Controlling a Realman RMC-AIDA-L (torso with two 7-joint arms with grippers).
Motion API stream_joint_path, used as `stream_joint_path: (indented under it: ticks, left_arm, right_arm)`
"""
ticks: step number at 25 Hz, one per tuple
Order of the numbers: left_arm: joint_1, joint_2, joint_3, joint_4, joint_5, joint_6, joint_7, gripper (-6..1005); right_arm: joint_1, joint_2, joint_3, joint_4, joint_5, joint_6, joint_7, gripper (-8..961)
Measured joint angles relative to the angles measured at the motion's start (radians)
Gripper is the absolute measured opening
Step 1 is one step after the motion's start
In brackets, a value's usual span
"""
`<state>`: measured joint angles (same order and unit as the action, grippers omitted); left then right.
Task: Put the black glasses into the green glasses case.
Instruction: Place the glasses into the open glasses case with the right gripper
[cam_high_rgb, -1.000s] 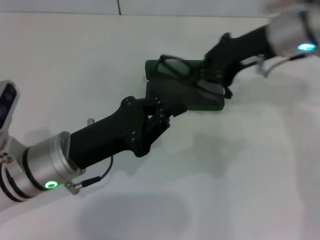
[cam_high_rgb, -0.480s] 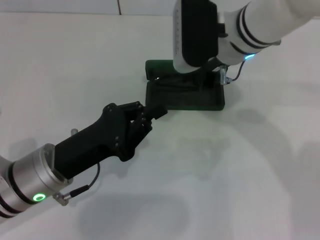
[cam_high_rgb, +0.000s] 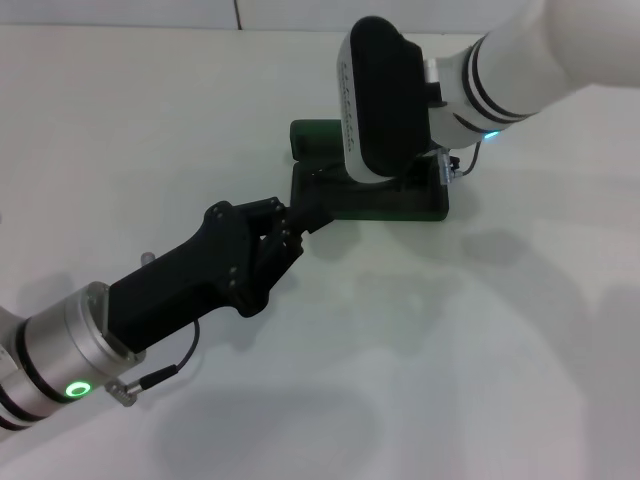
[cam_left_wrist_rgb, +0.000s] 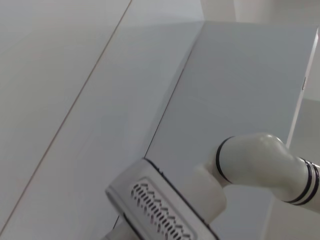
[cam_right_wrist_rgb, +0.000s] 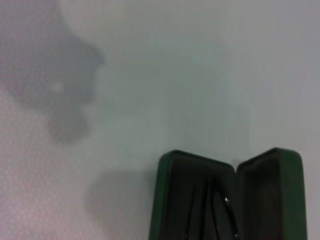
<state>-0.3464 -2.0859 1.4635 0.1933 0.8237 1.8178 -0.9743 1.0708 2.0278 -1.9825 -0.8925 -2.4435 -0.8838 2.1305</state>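
Observation:
The green glasses case (cam_high_rgb: 398, 208) lies open on the white table, its lid (cam_high_rgb: 312, 138) folded back on the far side. In the right wrist view the case (cam_right_wrist_rgb: 292, 200) shows its dark inside with the black glasses (cam_right_wrist_rgb: 223, 212) lying in it. In the head view the glasses are hidden under my right arm's wrist (cam_high_rgb: 385, 100), which hangs right over the case and hides its own gripper. My left gripper (cam_high_rgb: 312, 215) is shut and empty, with its tip raised in front of the case's near left corner.
The white table (cam_high_rgb: 480, 340) spreads around the case. My left arm (cam_high_rgb: 170, 290) reaches in from the near left. The left wrist view shows only the right arm (cam_left_wrist_rgb: 260, 165) and a pale wall.
My right arm has swung from the far right to over the case, and the glasses have gone from above the case down into it. My left gripper drew back a little.

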Motion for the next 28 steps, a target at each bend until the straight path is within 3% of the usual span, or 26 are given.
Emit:
stream_joint_path:
  ticks: [13,28]
  left_arm:
    - [-0.003,0.000,0.000,-0.002,0.000,0.000,-0.006,38]
    - [0.000,0.000,0.000,-0.002,0.000,0.000,-0.004,40]
  right_arm:
    - [-0.062,0.000,-0.037,-0.047,-0.048,0.093,0.044,52]
    - [-0.065,0.000,-0.036,-0.041,-0.013,0.099,0.048,68]
